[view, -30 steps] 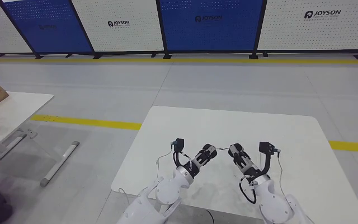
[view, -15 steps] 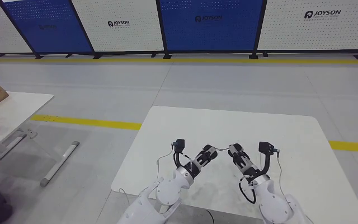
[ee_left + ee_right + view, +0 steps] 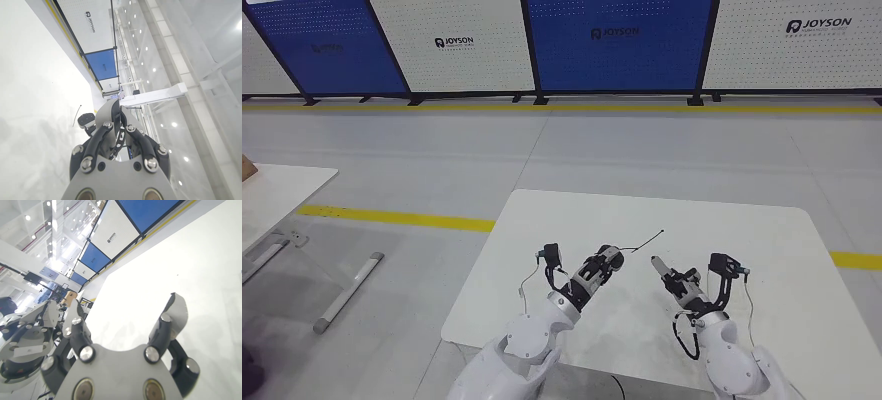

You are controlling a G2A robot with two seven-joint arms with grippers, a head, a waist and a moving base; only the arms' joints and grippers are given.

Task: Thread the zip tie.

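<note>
The zip tie (image 3: 644, 241) is a thin black strip slanting away over the white table (image 3: 722, 230), its small head at the far end. In the left wrist view the zip tie (image 3: 76, 116) runs out from my left gripper (image 3: 119, 108), which is shut on it. From above, my left gripper (image 3: 614, 256) holds the tie's near end. My right gripper (image 3: 664, 268) stands open beside it, nearer to me than the tie. Its own view shows the right gripper (image 3: 125, 302) spread wide over bare table.
The table's left edge (image 3: 474, 285) runs close to the left arm. A second white table (image 3: 282, 195) and a metal frame (image 3: 347, 290) stand on the floor to the left. Blue and white panels (image 3: 617, 45) line the back.
The tie spanned between both shut grippers before. Now the right gripper has opened and drawn back, the left has shifted slightly left, and the tie points away over the table.
</note>
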